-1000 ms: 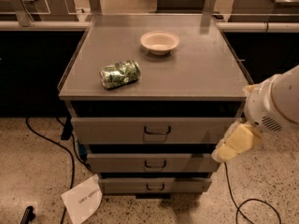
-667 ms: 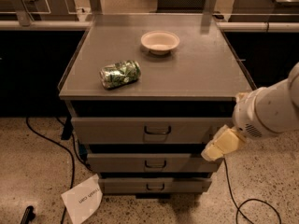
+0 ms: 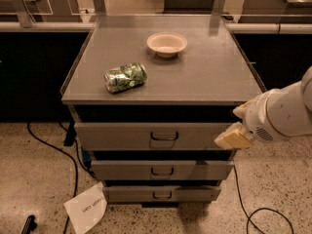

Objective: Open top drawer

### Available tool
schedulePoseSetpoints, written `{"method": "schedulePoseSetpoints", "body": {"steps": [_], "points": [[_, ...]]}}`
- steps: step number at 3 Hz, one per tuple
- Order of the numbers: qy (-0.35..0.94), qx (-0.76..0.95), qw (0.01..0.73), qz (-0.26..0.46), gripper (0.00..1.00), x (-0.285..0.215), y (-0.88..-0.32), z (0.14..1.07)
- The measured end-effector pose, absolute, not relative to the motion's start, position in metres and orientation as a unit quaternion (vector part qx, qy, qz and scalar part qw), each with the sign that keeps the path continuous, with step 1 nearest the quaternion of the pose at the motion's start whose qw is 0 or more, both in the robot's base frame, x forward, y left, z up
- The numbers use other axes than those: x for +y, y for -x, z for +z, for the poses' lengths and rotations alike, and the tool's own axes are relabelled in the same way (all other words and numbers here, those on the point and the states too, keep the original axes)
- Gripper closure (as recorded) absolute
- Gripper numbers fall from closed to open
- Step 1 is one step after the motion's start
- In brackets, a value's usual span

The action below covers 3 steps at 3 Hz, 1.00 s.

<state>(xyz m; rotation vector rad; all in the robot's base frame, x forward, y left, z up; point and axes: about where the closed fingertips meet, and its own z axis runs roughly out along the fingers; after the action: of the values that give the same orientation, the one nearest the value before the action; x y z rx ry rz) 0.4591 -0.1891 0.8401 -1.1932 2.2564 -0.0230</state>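
Top drawer (image 3: 156,136): uppermost of three under the tabletop (image 3: 214,77) — front looks shut or barely out.
Handle (image 3: 164,136): small dark bail at centre of the front, untouched.
Gripper (image 3: 234,138): at the drawer's right end, well off the handle; fingers half open, closing.
Advice: move left to the handle, hook it squarely, pull straight out — no twist.
Tabletop load: can (image 3: 125,77), bowl (image 3: 166,44).
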Motion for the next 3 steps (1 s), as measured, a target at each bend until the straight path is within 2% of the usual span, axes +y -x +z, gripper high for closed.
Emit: {"method": "schedulePoseSetpoints", "body": {"steps": [2,3], "points": [[0.447,0.846,0.29,-0.009,0.89,-0.189,-0.459,0.84],[0.428,0.854,0.295,-0.013,1.0,-0.19,-0.462,0.829]]}}
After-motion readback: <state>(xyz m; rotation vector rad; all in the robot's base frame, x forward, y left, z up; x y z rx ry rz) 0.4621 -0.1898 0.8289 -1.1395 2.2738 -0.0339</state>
